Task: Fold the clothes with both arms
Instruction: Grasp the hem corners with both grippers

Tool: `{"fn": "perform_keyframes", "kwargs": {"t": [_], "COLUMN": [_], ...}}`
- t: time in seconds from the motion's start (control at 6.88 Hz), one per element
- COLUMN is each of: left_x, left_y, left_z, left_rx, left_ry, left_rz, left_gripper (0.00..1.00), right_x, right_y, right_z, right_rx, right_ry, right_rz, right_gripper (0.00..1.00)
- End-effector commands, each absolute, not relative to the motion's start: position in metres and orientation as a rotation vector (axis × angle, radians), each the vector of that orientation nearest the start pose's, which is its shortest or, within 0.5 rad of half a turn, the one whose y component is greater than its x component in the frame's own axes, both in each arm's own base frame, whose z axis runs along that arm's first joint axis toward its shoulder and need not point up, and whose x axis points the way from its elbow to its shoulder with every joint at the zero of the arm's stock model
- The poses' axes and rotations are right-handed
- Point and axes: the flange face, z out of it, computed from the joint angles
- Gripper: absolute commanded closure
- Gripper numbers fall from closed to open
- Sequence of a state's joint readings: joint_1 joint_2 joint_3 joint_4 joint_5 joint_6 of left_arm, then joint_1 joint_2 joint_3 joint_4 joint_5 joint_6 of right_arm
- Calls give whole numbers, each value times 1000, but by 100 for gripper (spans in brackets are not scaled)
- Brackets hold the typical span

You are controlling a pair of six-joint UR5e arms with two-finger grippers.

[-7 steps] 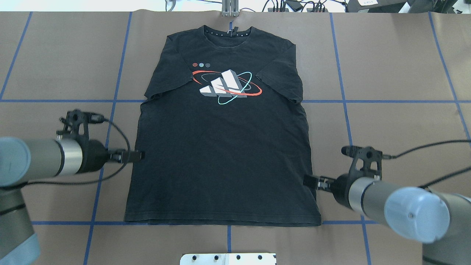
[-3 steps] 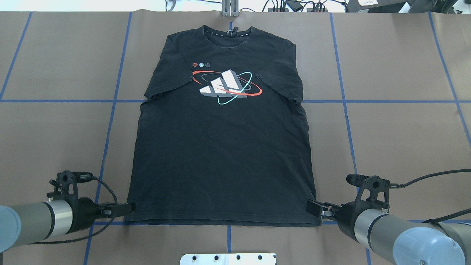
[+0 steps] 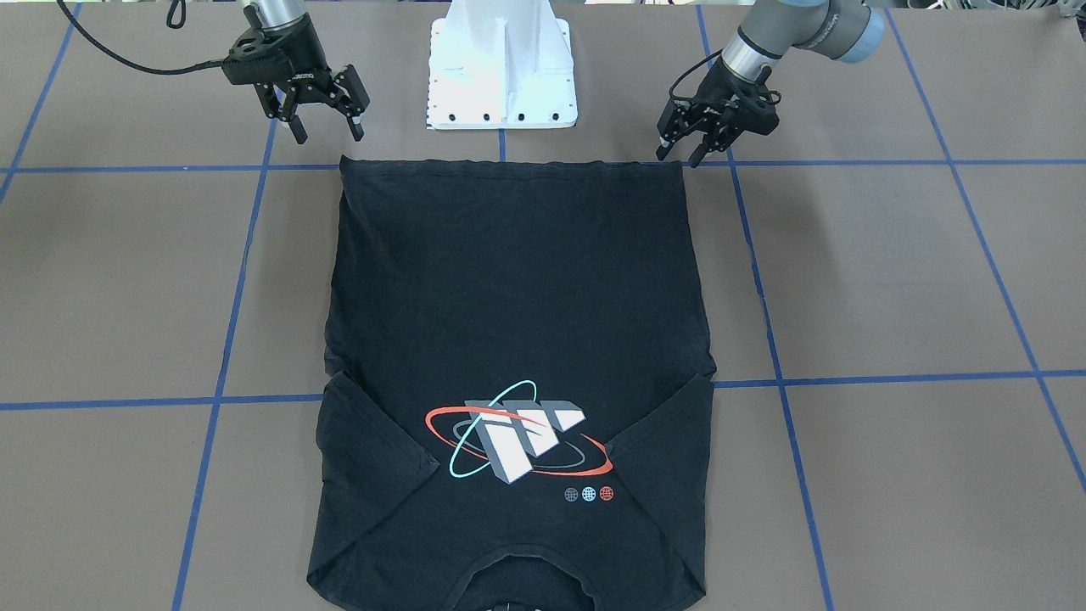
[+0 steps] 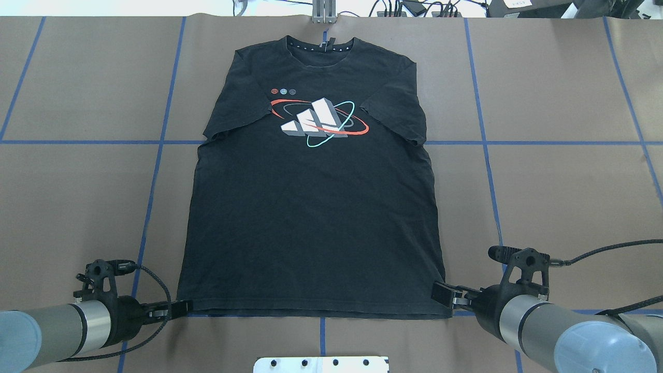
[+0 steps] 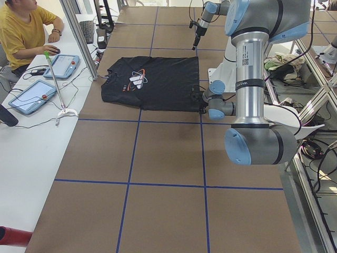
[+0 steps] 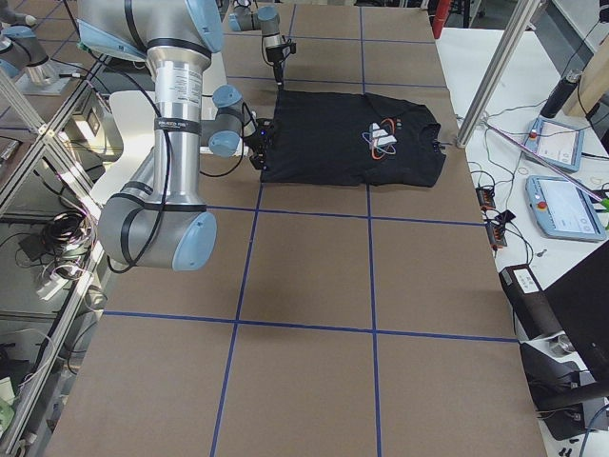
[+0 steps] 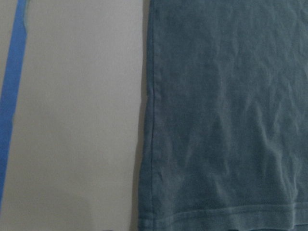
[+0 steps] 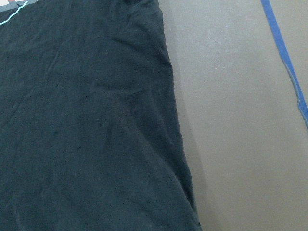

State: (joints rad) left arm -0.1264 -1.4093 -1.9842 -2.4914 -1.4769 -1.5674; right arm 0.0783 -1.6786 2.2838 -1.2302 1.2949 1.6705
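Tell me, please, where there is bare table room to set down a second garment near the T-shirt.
The widest bare patches are the brown table squares on either side of the black T-shirt, out to the table ends. Crowded: the shirt's hem corners, where the left gripper and right gripper hang open, with the white pedestal base between them.

Cloth on paper; metal and plastic over it.
T-shirt (image 4: 311, 217): black knit cloth, matt, finely creased, stitched hem; printed graphic (image 4: 318, 120) flat and smooth. Table cover (image 4: 559, 207): brown paper, matt, crossed by blue tape lines (image 4: 559, 142). Left arm (image 4: 52, 331), right arm (image 4: 528, 318): satin grey metal tubes, smooth light blue caps. Left gripper (image 3: 679, 158), right gripper (image 3: 328, 136): matt black. Pedestal base (image 3: 543, 93): glossy white.
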Motion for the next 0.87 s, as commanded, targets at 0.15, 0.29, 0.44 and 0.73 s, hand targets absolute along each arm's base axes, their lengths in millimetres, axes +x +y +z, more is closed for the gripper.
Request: {"fn": "perform_keyframes", "kwargs": {"t": [0.15,0.29,0.44,0.73], "left_x": [426,428,431,432], "left_y": [-196,-196,-197,-196], "left_z": [438,438,431,431], "left_rx": [153,154,154,154], "left_ry": [1151,1151,1167,1168], "left_rz": [-164,-162,-164,-162], "left_gripper": [37,37,52,96], "right_x": [-399,-398,-398,-398], "right_y": [-192,-193,-193,-193], "right_z": [337,337,337,337], "right_rx": [247,248,248,249], "right_ry": [-944,-944,-944,-944], "right_rz": [295,296,296,297], "right_gripper": [0,0,0,0]}}
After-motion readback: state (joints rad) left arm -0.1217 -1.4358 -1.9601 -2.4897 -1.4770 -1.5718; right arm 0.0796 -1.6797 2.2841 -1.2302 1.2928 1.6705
